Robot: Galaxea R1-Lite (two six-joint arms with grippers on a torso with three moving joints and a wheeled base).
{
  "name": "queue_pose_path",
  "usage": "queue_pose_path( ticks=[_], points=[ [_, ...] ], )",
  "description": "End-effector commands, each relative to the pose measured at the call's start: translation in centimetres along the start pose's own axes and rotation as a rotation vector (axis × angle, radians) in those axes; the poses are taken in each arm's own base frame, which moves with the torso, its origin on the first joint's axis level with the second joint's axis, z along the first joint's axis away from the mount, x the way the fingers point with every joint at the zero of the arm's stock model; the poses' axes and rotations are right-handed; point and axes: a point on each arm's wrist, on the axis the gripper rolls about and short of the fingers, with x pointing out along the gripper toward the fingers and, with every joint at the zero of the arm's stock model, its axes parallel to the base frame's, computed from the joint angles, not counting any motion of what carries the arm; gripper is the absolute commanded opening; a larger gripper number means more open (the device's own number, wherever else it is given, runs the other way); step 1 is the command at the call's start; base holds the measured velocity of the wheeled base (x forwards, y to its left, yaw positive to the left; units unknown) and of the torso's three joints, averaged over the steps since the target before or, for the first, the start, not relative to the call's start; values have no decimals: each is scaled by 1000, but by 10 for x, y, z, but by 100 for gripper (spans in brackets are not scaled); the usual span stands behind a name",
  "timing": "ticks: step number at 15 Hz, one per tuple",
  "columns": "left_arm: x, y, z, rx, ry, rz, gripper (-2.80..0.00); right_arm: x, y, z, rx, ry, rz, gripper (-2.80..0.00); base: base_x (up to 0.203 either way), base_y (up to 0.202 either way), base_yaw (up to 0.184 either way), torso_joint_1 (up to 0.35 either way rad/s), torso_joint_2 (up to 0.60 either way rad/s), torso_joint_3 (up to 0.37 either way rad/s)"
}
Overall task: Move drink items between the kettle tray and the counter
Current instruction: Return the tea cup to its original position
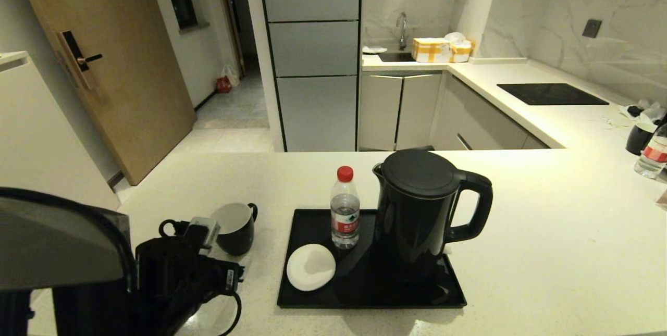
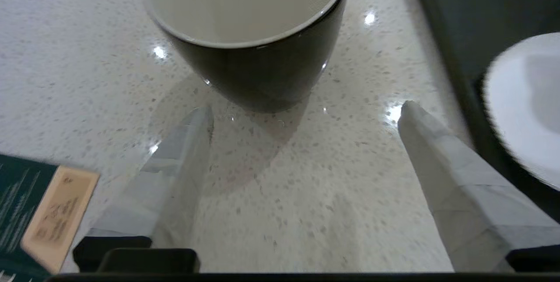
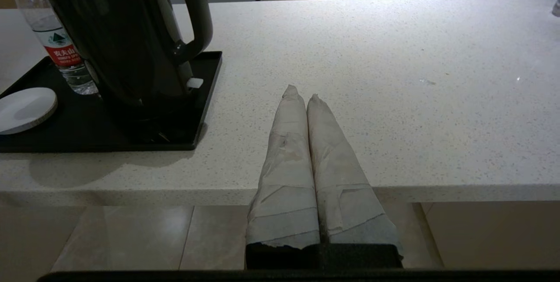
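On the cream counter [image 1: 547, 232] lies the glossy black kettle tray [image 1: 297, 297]. It carries the tall black kettle [image 1: 417, 211], the red-capped clear bottle [image 1: 345, 211] and the white saucer [image 1: 311, 267]. The white-lined black mug [image 1: 237, 224] stands upright on the counter just left of the tray. My left gripper [image 2: 305, 109] is open and empty just in front of the mug [image 2: 253, 46], its fingertips level with the mug's base and not touching it. My right gripper [image 3: 302, 92] is shut on nothing, low over the counter's front edge to the right of the tray [image 3: 65, 129].
A dark green leaflet [image 2: 26, 203] lies on the counter beside my left gripper. A black hob panel [image 1: 551, 94] sits flush at the back right. Another mug [image 1: 640, 138] and bottle [image 1: 654, 156] stand at the far right. Bare worktop stretches right of the tray.
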Motion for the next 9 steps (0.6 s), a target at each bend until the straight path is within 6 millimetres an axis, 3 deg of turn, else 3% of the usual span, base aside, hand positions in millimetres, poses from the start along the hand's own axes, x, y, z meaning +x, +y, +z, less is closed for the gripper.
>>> queue_pose_path(
  ticks=[1,9],
  points=[
    [17,-3,-7,7,15,-1,0,0,0,0,0,3,1,-280,0,0,0,0,0,0],
    [37,3,-6,2,-4,53,0,0,0,0,0,3,1,-280,0,0,0,0,0,0]
  ],
)
